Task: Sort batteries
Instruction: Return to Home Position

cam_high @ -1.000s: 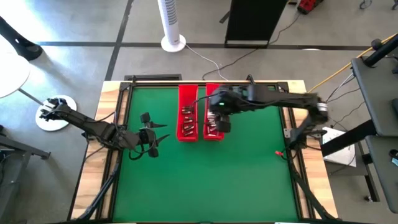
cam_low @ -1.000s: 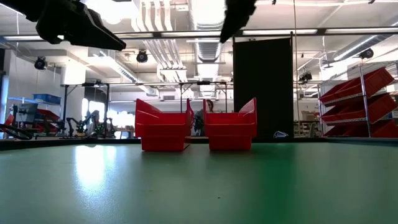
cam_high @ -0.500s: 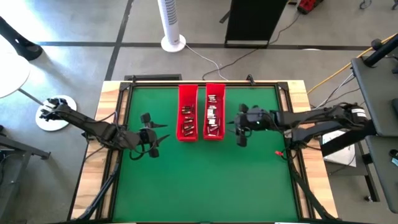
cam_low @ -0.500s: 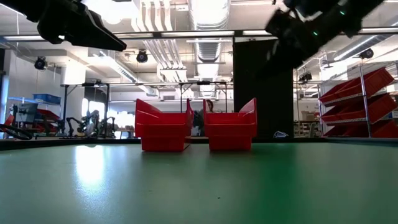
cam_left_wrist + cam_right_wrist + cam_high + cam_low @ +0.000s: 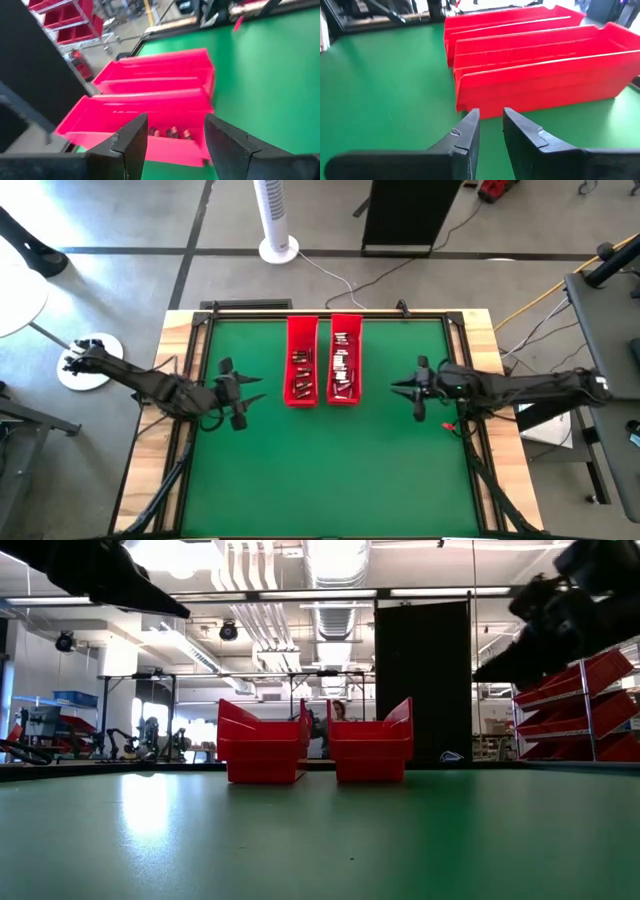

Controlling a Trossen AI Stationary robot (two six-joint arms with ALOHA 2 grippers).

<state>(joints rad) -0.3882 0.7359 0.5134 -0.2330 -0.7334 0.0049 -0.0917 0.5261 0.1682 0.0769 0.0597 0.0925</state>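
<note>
Two long red trays, left (image 5: pixel 301 360) and right (image 5: pixel 344 360), stand side by side on the green mat at the far middle. Small dark batteries lie in the left tray (image 5: pixel 301 376) and silvery ones in the right tray (image 5: pixel 341 366); a few show in the left wrist view (image 5: pixel 172 132). My left gripper (image 5: pixel 252 390) hovers left of the trays, open, with nothing between its fingers (image 5: pixel 175 120). My right gripper (image 5: pixel 400 389) hovers right of the trays, facing them; its fingers (image 5: pixel 490 114) stand a narrow gap apart around nothing.
Bare green mat (image 5: pixel 330 470) spreads in front of the trays and on both sides. A wooden frame (image 5: pixel 180 380) borders the table. A small red object (image 5: pixel 449 426) lies near the right edge. Both arms hang above the mat in the low view.
My right gripper has swung from above the right tray toward the table's right edge and has come down, tipping from pointing steeply down to nearly level. It now faces the trays from the right. The trays and batteries have stayed put.
</note>
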